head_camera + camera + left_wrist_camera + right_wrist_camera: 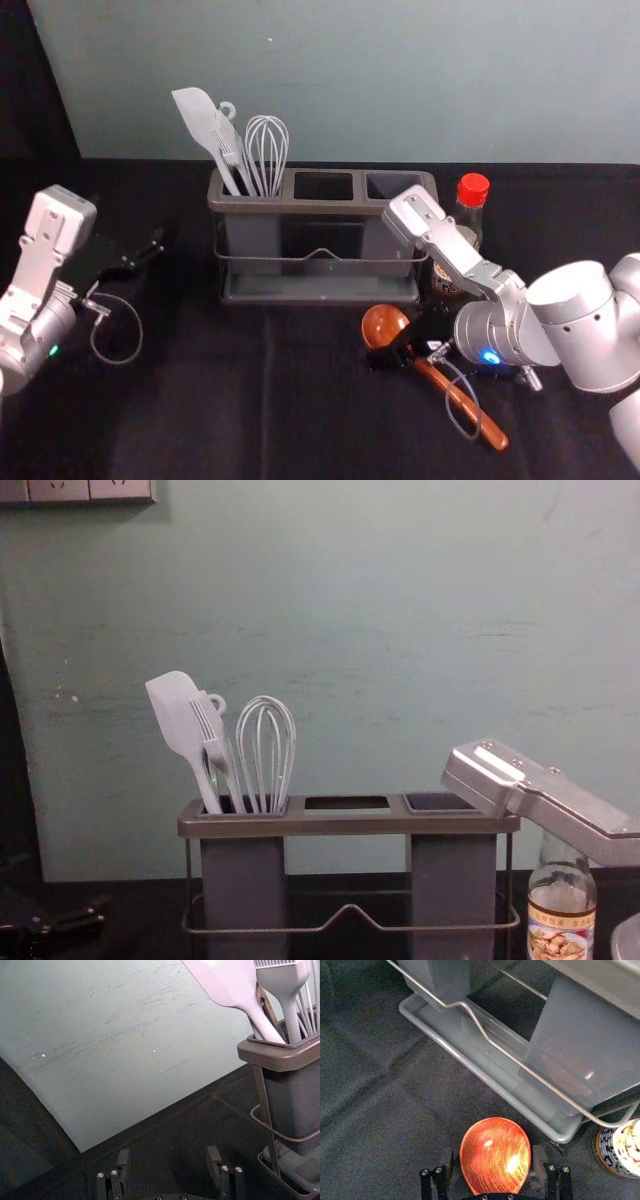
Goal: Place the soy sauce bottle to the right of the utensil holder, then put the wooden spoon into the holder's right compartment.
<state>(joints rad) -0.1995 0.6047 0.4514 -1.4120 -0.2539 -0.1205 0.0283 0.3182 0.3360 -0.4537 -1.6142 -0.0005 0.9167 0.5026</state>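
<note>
Tool of the right arm (494,1160) set wide, its two fingers standing apart with the wooden spoon (495,1152) between them; no grip noted. It is low over the counter (200,420), in front of the right end of the utensil holder (320,291). Spoon lies flat, bowl toward the holder, handle running away to the right and toward the robot.

Soy sauce bottle (562,920) stands upright beside the holder, on its right, apart from the tool. First placement appears satisfied. Right compartment (393,185) contains no utensil; white spatula (197,112) and whisk (267,150) are in the left one.

Left arm's tool (169,1160) is parked to the left of the holder, fingers likewise spread, nothing between them.

Step in hand, in my judgement: picking up the spoon. Next move calls for closing squarely on it, checking the hold, then raising it clear of the rim and tilting it upright over the right compartment before lowering. Points of concern: the rounded spoon may roll or pivot in the grip, and the arm passes close to the bottle, which could be knocked.
</note>
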